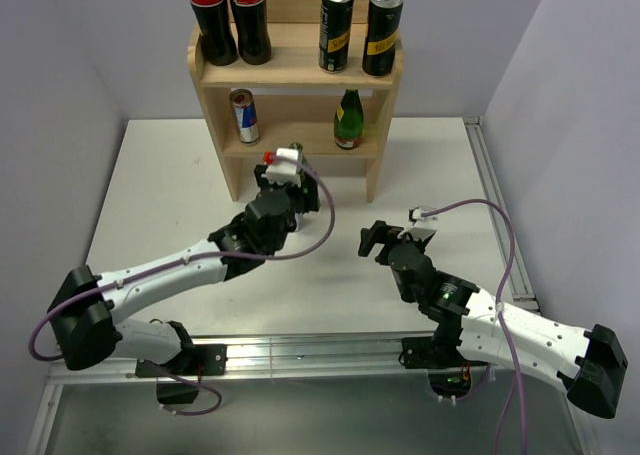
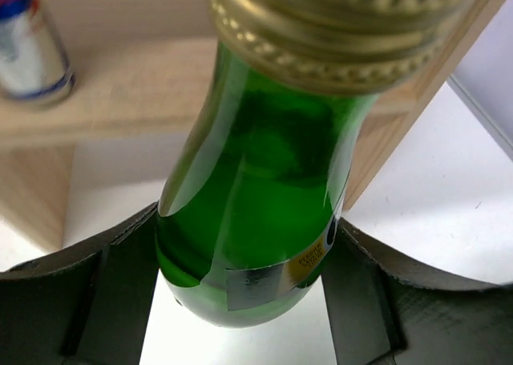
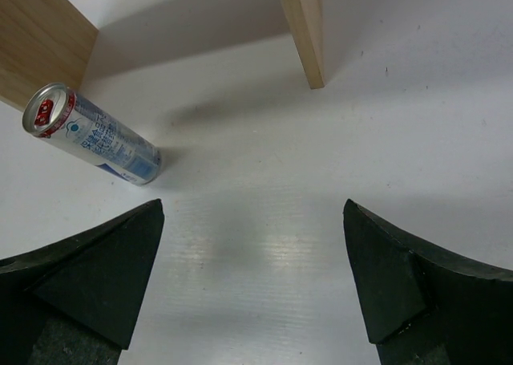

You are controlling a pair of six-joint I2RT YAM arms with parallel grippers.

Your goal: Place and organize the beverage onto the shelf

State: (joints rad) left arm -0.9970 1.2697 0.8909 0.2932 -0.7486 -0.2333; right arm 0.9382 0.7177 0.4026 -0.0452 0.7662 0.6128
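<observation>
From its base at the near edge, the left arm [image 1: 170, 275] stretches high over the surface [image 1: 150, 175] toward 1 o'clock, with its wrist raised in front of the shelf [image 1: 300, 75]. The left gripper [image 2: 240, 293] pinches a green bottle [image 2: 256, 188] by the upper body, one finger pressed on each side and the gold cap toward the wrist camera. The bottle is just in front of the shelf's middle tier. Its base is clear of the surface.

The right arm [image 1: 510, 325] reaches from its base toward 10 o'clock and bends at the elbow. The right gripper [image 3: 253, 221] hangs over bare surface with its fingers spread wide and nothing between them, well short of the shelf.

Beyond it, one blue-and-silver can [image 3: 92, 136] stands upright on the surface beside a wooden side panel.

On the middle tier, a second blue-and-silver can [image 1: 244, 115] stands toward 9 o'clock and a second green bottle [image 1: 348, 120] toward 3 o'clock.

On the top tier, two cola bottles [image 1: 210, 20] [image 1: 250, 20] stand side by side at the 9 o'clock end, and two black cans [image 1: 337, 27] [image 1: 382, 32] at the 3 o'clock end.

That makes two green bottles, two cola bottles, two black cans and two blue-and-silver cans.
</observation>
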